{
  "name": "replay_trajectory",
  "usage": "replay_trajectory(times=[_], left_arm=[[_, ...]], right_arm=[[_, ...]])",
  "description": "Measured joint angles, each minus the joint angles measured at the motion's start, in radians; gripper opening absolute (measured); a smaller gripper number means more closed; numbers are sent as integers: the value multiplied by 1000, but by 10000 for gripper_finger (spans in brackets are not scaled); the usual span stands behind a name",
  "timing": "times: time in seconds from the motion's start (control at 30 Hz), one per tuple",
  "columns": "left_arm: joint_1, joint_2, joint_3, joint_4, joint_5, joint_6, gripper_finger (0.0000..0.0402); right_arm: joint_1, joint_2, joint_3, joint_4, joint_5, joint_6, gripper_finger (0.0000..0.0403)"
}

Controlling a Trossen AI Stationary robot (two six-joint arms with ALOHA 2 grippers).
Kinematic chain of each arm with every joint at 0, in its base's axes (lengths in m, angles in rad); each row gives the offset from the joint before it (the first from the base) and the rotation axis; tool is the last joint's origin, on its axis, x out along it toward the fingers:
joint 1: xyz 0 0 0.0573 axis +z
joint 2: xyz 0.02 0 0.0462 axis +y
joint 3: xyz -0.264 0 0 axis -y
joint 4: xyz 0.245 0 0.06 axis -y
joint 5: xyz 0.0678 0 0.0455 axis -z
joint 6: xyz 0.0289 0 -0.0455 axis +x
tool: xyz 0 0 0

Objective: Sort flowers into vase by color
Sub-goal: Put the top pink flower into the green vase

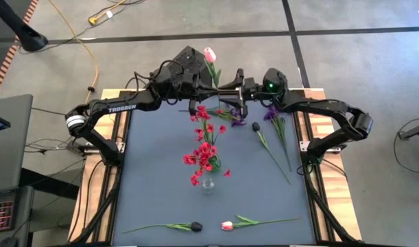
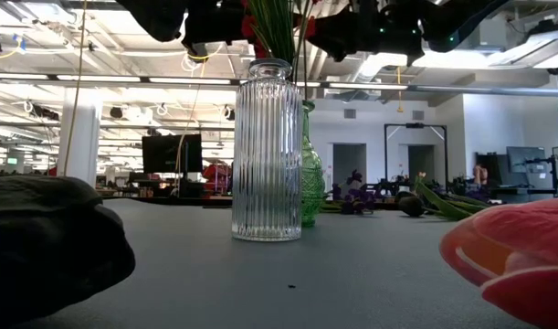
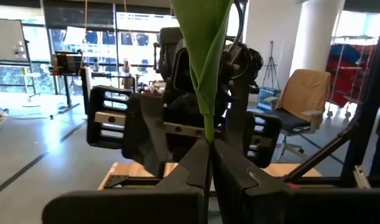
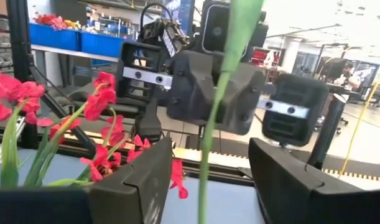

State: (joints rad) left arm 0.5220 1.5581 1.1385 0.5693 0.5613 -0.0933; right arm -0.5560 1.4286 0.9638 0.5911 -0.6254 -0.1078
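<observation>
A pink tulip (image 1: 210,55) is held upright in the air over the table's far middle, with my left gripper (image 1: 211,91) shut on its green stem. My right gripper (image 1: 239,93) faces it, open, and its two fingers stand on either side of the stem (image 4: 207,155) without touching it. A clear ribbed vase (image 2: 267,151) at the table's middle stands empty. Behind it stands a green vase (image 2: 310,178) with red flowers (image 1: 230,115). My left gripper pinches the tulip's stem (image 3: 208,127) between its two fingers, just below a long green leaf (image 3: 202,50). The fingers lie level, pointing toward the table's right, across the stem. The tulip stands upright, lifted clear of the table, its blossom above the fingers.
A purple flower (image 1: 272,113) and a dark tulip (image 1: 256,126) lie on the mat at the far right. Near the front edge lie a dark tulip (image 1: 195,226) and a pink tulip (image 1: 227,225). Wooden table edges (image 1: 120,123) flank the mat.
</observation>
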Motion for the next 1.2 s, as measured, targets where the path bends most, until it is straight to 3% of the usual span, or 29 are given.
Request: replay_trajectory(times=[0.3,0.73,1.0,1.2], left_arm=[[-13,0,0,-2,-51,7,0],[-34,0,0,-14,-50,36,0],[-34,-2,0,-77,-45,65,4],[-12,-34,0,-90,17,49,69]], right_arm=[[35,0,0,-1,60,-6,153],[44,-5,0,-39,67,-5,26],[43,-39,0,-109,68,22,25],[37,-106,0,-182,75,22,25]])
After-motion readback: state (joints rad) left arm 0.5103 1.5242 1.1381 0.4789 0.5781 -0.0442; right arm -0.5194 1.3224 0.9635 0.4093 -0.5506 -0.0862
